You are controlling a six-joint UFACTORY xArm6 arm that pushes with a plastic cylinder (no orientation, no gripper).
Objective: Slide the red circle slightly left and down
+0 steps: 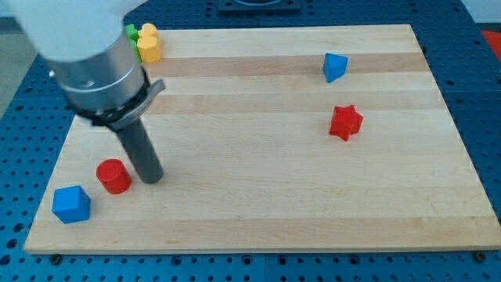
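My tip (152,177) sits just right of the red round block (114,176). No claw here, only a rod. Next I push it left and down.

The red circle (114,176) is a short cylinder standing upright, its flat round face up. It sits on the tabletop (258,196) near the view's lower left corner.

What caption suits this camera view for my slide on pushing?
My tip sits just right of the red circle, near the blue cube at the wooden board's lower left.
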